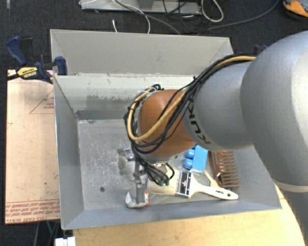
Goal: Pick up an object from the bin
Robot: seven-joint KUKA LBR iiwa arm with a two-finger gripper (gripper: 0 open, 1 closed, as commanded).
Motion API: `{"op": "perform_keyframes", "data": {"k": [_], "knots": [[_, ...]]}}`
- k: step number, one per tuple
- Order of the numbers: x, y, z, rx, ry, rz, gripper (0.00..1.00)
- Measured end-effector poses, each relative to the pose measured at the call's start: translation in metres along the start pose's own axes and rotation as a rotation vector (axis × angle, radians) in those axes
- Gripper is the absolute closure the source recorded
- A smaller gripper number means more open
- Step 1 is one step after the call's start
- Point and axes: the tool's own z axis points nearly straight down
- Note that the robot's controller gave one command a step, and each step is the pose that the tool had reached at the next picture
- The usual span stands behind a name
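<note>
Your gripper (137, 199) sits low by the front wall, beside the bristle end of a paintbrush (195, 185).
Camera view: the flat brush has pale bristles, a black ferrule and a smooth white handle pointing right. You cannot tell whether the tool is open or closed. Behind the brush are a blocky blue piece (196, 158) and a ribbed copper-coloured part (227, 170). The scuffed grey metal bin (66, 147) is bare to the left. The front wall is close to the tool.
</note>
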Motion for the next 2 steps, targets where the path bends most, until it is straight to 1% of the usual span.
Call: {"op": "perform_keyframes", "data": {"k": [1,2], "knots": [[0.036,-0.096,-0.049,0.004,-0.01,0.127,0.0],[0.014,-0.096,-0.006,-0.008,0.003,-0.154,0.0]]}}
